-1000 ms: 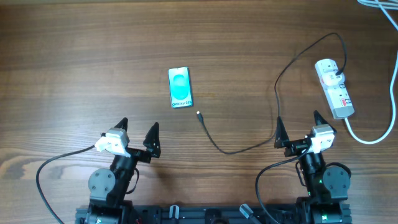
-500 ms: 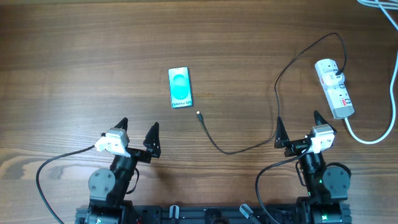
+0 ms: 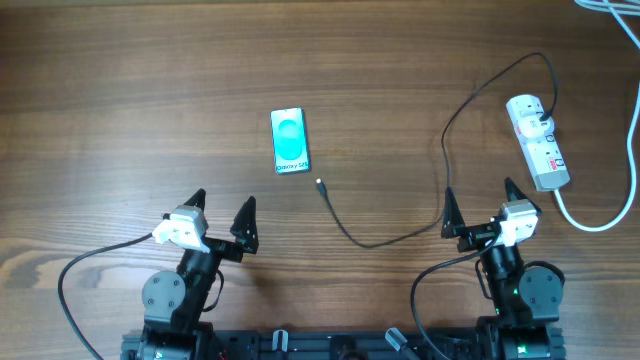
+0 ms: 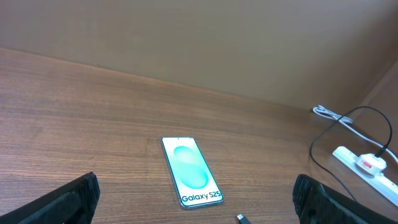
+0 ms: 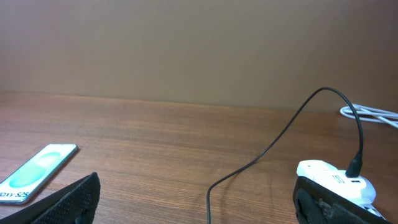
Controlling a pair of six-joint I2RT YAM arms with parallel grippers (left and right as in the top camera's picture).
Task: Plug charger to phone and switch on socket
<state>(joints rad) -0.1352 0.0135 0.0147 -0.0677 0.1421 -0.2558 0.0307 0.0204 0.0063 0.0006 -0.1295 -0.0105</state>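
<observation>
The phone (image 3: 289, 141) lies flat on the wooden table, teal screen up; it also shows in the left wrist view (image 4: 191, 180) and at the left edge of the right wrist view (image 5: 34, 173). The charger cable (image 3: 447, 160) runs from its metal-tipped connector (image 3: 319, 184), just below-right of the phone, to a black plug in the socket (image 3: 537, 142) at the right. The connector tip shows in the left wrist view (image 4: 240, 218). My left gripper (image 3: 220, 219) and right gripper (image 3: 478, 208) are both open and empty near the front edge.
The socket's white cord (image 3: 600, 222) loops off to the right edge. Another white cord (image 3: 610, 14) lies at the far right corner. A brown wall stands behind the table in both wrist views.
</observation>
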